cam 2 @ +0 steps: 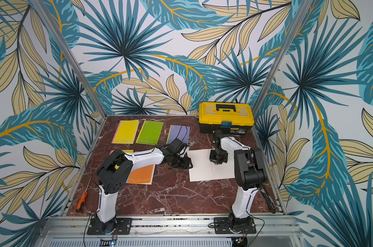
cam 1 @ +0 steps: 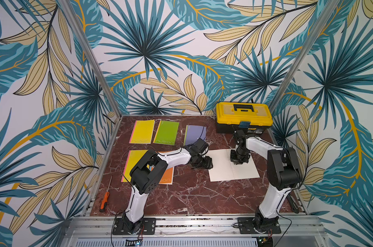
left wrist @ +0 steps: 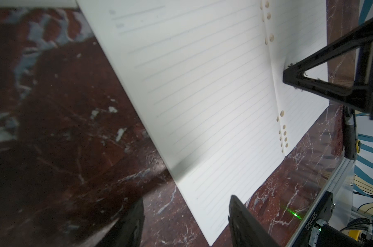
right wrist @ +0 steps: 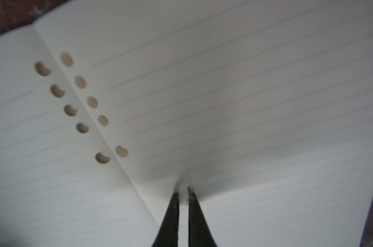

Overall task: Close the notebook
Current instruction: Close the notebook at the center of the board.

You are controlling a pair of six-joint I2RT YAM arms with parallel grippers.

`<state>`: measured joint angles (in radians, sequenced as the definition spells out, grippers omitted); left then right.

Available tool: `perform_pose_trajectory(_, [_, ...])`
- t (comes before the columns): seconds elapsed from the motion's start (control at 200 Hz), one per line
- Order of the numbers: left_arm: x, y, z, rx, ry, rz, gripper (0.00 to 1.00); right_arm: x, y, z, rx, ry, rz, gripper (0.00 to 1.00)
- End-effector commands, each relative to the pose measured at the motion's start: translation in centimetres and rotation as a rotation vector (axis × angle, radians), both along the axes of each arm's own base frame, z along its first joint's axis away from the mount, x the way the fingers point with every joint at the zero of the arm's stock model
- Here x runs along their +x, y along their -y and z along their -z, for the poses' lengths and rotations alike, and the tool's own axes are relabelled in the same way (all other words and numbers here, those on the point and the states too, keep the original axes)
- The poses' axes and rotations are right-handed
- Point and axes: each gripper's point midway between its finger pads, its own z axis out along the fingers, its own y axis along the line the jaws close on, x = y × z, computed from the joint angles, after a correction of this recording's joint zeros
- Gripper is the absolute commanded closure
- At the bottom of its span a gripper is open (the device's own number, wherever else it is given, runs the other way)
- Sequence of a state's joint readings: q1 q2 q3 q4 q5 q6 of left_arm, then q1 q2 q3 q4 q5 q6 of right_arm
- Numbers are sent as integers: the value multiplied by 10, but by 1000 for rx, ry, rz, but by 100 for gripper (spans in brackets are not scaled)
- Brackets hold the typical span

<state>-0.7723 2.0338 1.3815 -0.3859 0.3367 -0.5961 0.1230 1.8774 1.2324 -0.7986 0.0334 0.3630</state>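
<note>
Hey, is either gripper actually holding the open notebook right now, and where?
Nothing is clearly held. The left gripper stands open astride the page edge of the white lined notebook; the shut right gripper presses its tips on the page beside the fold.

On my table [cam 1: 181, 196] the open notebook [cam 1: 222, 169] lies right of centre. toolbox [cam 1: 243, 116] behind it, back right corner. 3 closed notebooks [cam 1: 166, 132] in a row back left, 2 closed notebooks [cam 1: 135, 162] in front of them. screwdriver [cam 1: 104, 201] at front left edge. My left gripper [cam 1: 209, 164] sits at the open notebook's left edge, my right gripper [cam 1: 238, 163] on its page.
</note>
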Motion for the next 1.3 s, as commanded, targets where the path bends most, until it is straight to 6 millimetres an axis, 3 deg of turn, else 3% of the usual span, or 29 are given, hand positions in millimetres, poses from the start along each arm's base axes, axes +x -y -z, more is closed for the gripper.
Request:
perform_pose_trajectory(0.0, [2,5,1,5,1,1,36,-24,0,15,7,-86,8,87])
perform_pose_trajectory(0.681, [0,28,19,13,-43,16,35,-40,-4,22,18,-118,21,87])
perform_pose_trajectory(1.297, [9,66,11,-132,-62,59,35,-47,-15,21,35,-140,0,87])
